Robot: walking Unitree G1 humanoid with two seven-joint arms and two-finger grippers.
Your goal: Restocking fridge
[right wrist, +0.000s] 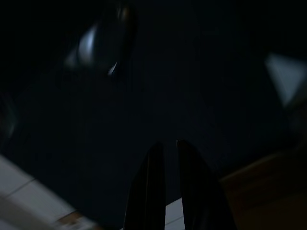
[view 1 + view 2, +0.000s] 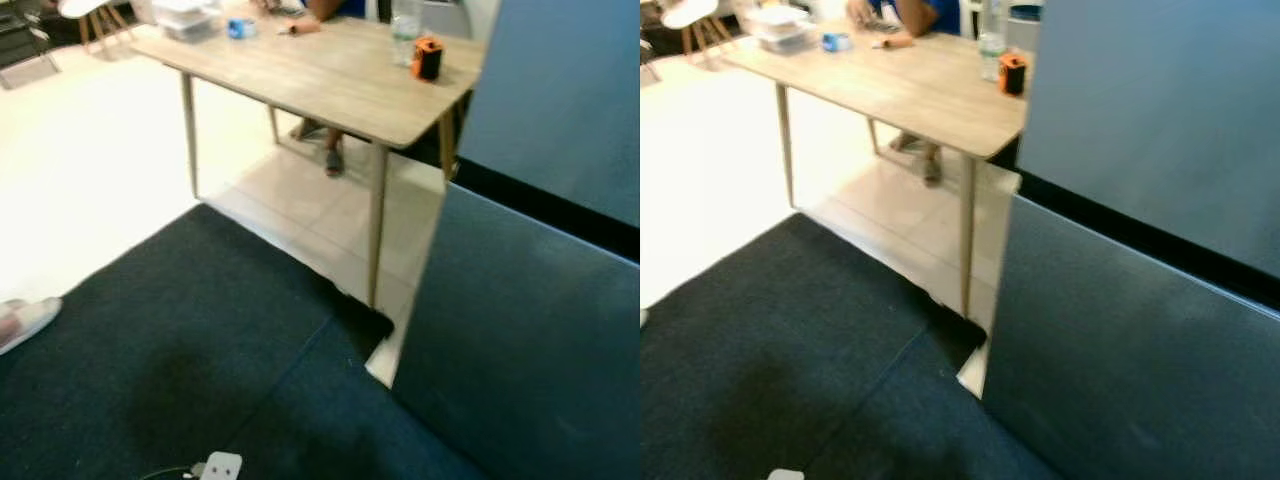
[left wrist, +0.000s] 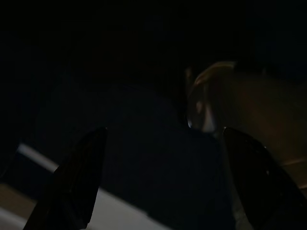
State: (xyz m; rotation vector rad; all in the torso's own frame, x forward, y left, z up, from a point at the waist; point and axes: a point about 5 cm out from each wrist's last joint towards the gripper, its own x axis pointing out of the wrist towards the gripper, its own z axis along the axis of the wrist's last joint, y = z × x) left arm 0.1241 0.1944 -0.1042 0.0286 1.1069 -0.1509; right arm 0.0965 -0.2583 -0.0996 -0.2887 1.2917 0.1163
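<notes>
Fridge (image 2: 540,330) fills right of frame, doors closed, heavy and stiff, best pulled at door edge; bottle (image 2: 404,35) and orange item (image 2: 427,58) on counter (image 2: 320,75) upper centre; left tool (image 3: 158,177) spread open, right tool (image 1: 167,187) nearly closed, empty.

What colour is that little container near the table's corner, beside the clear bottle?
Orange with a black front, clearest in the left eye view.

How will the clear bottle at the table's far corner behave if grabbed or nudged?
The clear bottle looks tall and narrow, so it will probably tip if pushed high. It seems to be thin plastic, likely to flex under a squeeze and maybe slip. The orange-and-black object stands close beside it on the table, so a sideways nudge may knock that.
</notes>
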